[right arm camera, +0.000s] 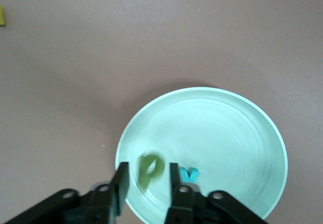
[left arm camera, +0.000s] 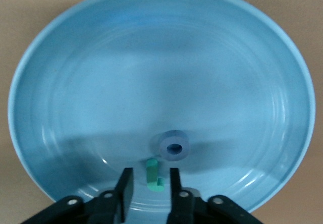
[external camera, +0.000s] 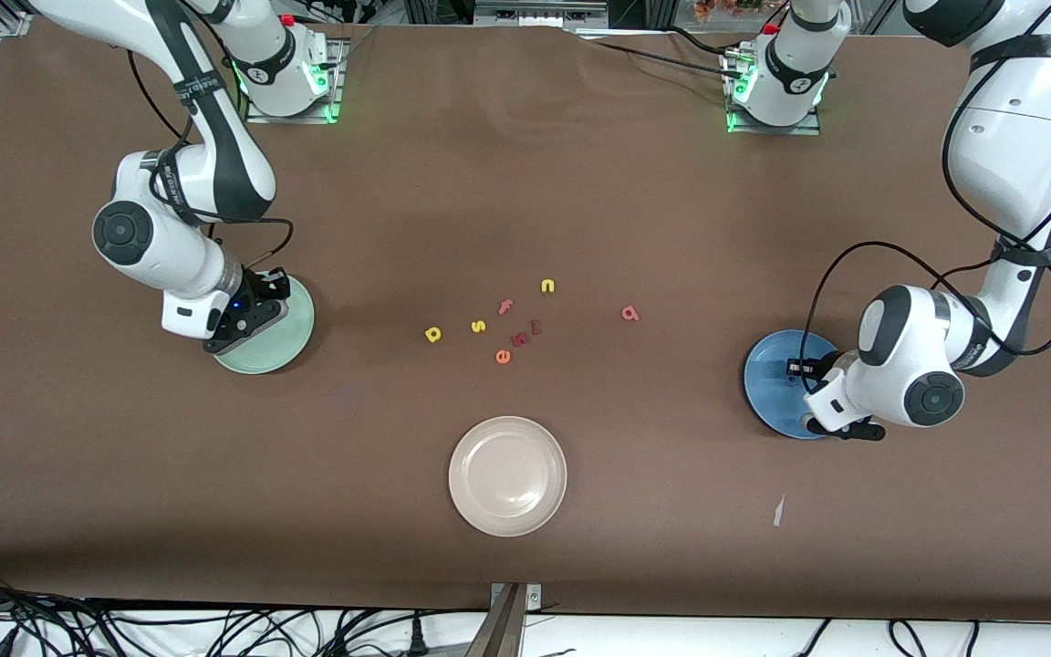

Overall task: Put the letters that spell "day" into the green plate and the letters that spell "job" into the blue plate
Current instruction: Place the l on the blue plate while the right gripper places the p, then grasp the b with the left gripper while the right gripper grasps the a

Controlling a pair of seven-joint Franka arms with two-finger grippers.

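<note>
The right gripper, jaws parted, hangs over the green plate – green d loose between its fingers, teal y in the plate – while the left gripper, also released, hangs over the blue plate holding o and j; a and b lie on the table between the plates.

Brown table, green plate, blue plate, beige plate, scattered foam letters
</note>
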